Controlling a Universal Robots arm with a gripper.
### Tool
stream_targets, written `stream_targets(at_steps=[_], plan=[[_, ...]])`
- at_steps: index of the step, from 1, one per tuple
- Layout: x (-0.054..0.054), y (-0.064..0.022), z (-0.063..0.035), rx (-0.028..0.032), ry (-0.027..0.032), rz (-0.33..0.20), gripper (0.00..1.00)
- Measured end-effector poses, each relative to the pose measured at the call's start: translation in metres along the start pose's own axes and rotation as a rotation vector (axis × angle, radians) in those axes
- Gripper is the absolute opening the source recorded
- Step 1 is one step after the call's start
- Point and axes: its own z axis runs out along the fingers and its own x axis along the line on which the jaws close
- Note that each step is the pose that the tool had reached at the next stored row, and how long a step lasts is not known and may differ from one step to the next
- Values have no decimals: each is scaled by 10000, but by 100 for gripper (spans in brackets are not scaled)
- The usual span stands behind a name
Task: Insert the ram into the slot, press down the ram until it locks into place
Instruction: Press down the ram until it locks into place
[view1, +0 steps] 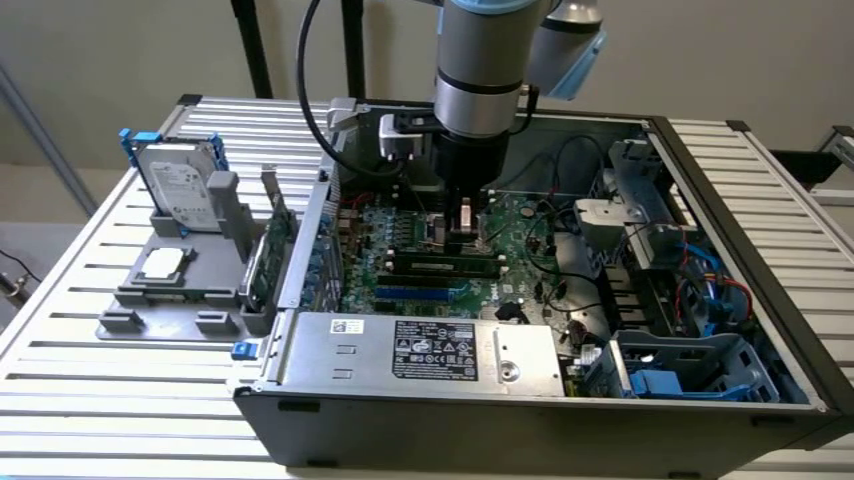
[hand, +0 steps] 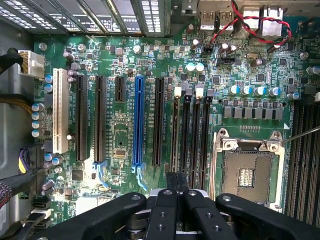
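Green, long, thin ram stick (view1: 447, 266) with dark chips, apparently standing edge-up in one of the long narrow black memory slots (hand: 176, 135), roughly mid-board on the wide green motherboard (hand: 120, 130) inside the open grey metal computer case (view1: 747, 180). So the insert part looks done, going by the exterior view.

Black two-fingered tool (hand: 176, 186) parked right over that bank of slots, near one end of the stick. Fingers drawn narrow, practically together, with a dark stub poking out between the tips. That's not something pinched. Probably mid-press, or just about touching.

Locking part still open as a question. Small white latches at the far ends of the slots, but no telling from here whether they've snapped in. Near ends tucked under the tool. Stick seen edge-on from the wrist, so hard to pick out from its neighbours. Contact point blocked by the arm in the exterior view too.
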Motion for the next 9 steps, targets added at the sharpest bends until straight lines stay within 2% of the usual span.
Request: stream_targets(at_steps=[9], plan=[[-5,0,27,0,0,1,11]])
